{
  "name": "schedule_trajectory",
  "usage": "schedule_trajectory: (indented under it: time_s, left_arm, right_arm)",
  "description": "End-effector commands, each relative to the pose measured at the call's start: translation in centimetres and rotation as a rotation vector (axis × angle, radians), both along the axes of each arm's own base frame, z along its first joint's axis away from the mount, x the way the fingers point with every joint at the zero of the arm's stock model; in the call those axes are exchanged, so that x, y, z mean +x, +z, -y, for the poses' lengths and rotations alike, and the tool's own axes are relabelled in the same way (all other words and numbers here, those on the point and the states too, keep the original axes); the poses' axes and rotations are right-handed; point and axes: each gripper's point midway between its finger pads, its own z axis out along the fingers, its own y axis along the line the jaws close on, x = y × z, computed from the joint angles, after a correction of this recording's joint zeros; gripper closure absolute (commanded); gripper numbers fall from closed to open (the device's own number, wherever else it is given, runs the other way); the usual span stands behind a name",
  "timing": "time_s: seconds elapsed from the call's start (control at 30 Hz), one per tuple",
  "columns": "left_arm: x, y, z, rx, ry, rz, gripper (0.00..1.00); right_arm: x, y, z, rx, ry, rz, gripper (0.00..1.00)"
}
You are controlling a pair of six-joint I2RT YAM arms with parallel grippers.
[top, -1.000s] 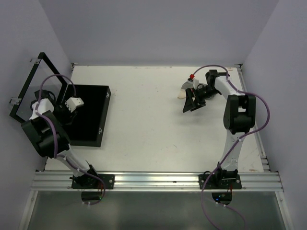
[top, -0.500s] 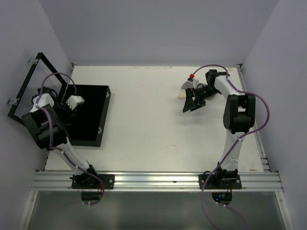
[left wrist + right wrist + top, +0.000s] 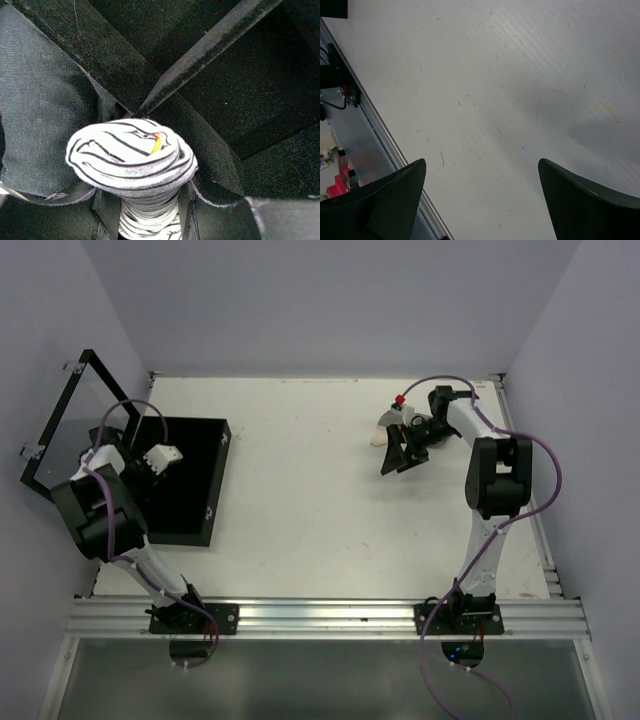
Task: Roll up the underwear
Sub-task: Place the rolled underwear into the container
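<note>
Left gripper [image 3: 157, 458] sits at about 9 o'clock on the table [image 3: 300, 490], over the black box [image 3: 190, 490], whose lid [image 3: 60, 430] stands open against the left wall. Its jaws are part-way closed on a striped roll [image 3: 131, 160]: white cloth with thin dark stripes, wound tight, with a small orange tag in the spiral. That piece of underwear looks rolled. It is down among the box dividers [image 3: 200, 55] and I can't tell if it touches the floor of a compartment. Grey cloth [image 3: 40, 100] lies at 9 o'clock of the roll in the wrist view, probably another garment in the box; whether it is rolled I can't tell. Right gripper [image 3: 400, 455] is at roughly 2 o'clock on the table, jaws wide apart and holding nothing, with only bare tabletop below it in its wrist view. A cream piece [image 3: 378, 436] lies just beside it on its 11 o'clock side, partly hidden by the arm, and does not look rolled. Judgement: mid-task. One roll is made and about to be stowed, and at least the cream piece is left to do.
</note>
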Motion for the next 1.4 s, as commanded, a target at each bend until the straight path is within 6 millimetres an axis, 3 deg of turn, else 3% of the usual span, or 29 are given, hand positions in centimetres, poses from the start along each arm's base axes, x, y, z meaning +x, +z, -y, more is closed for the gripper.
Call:
schedule_trajectory:
  time_s: [0.0, 0.27, 0.3, 0.5, 0.63, 0.8, 1.37]
  left_arm:
    - [-7.2, -7.6, 2.0, 0.001, 0.046, -0.355, 1.0]
    - [-8.2, -8.2, 2.2, 0.026, 0.032, -0.402, 1.0]
    - [-7.8, -8.0, 2.2, 0.029, 0.04, -0.387, 0.92]
    - [-5.4, -4.7, 2.0, 0.041, 0.049, -0.274, 0.71]
    - [-4.0, -2.5, 2.0, 0.048, 0.045, -0.215, 0.64]
    - [-3.0, -1.3, 2.0, 0.057, 0.034, -0.19, 0.55]
    - [-1.5, 2.0, 1.5, 0.106, 0.017, -0.117, 0.42]
  right_arm:
    - [-0.3, 0.6, 0.0, 0.009, 0.01, 0.022, 0.01]
    - [-0.3, 0.7, -0.1, 0.012, 0.019, 0.031, 0.01]
    - [-0.2, 0.8, -0.1, 0.015, 0.018, 0.032, 0.01]
    - [-0.3, 0.8, -0.2, 0.023, 0.023, 0.033, 0.01]
    - [-0.4, 0.9, -0.3, 0.031, 0.025, 0.035, 0.01]
    - [-0.4, 1.0, -0.3, 0.035, 0.024, 0.04, 0.01]
    - [-0.4, 1.3, -0.5, 0.049, 0.023, 0.041, 0.01]
